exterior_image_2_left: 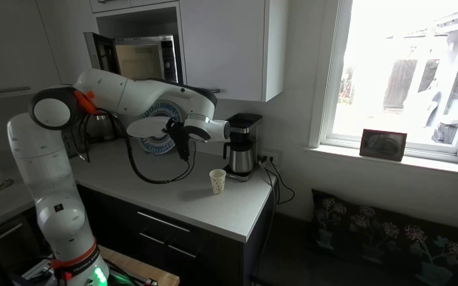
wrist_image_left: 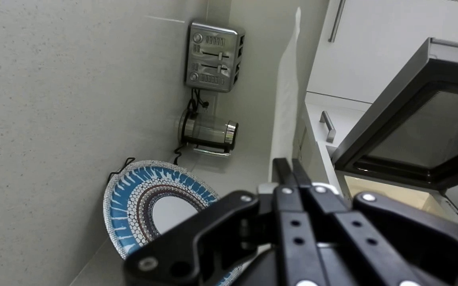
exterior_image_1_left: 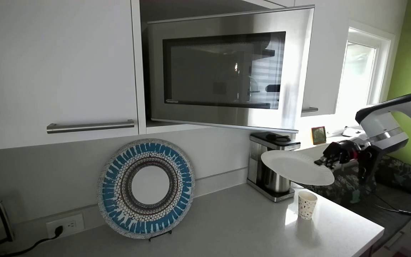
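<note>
From left, in exterior view: round blue-and-white patterned disc (exterior_image_1_left: 150,186) with plain pale middle, standing on edge on shiny pale grey counter (exterior_image_1_left: 234,221). Up higher, big silver metal microwave (exterior_image_1_left: 227,71), wide open, set among flat white cupboards (exterior_image_1_left: 55,71). Next, far on counter, tall silver and black metal coffee maker (exterior_image_1_left: 255,162). Then thin white round paper plate (exterior_image_1_left: 295,168), up in air, higher than counter. Lower, speckled white paper cup (exterior_image_1_left: 306,206), upright, near coffee maker. Farthest right, black two-finger gripper (exterior_image_1_left: 319,162), pinched together on plate's right edge.

Matt paper plate (exterior_image_1_left: 291,167), satin-metal microwave door (exterior_image_1_left: 295,67) — glossy glass pane (exterior_image_1_left: 223,71), smooth countertop (exterior_image_1_left: 241,221)
</note>
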`<state>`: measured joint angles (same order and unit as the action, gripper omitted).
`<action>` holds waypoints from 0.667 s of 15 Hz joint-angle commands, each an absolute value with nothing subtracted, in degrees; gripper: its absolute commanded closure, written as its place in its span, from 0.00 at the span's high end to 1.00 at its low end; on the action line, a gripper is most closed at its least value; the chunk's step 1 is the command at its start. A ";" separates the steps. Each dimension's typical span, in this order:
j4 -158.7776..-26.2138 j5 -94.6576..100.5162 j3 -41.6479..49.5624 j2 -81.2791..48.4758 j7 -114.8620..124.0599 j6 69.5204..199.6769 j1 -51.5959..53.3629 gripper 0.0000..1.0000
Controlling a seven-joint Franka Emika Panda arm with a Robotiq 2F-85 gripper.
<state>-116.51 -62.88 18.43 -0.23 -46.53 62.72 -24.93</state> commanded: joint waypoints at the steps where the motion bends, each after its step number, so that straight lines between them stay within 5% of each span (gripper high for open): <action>1: -116.51 -62.91 19.68 -0.29 -46.50 62.62 -23.74 0.01; 10: -117.41 -63.35 19.45 0.50 -46.19 63.03 -23.42 0.00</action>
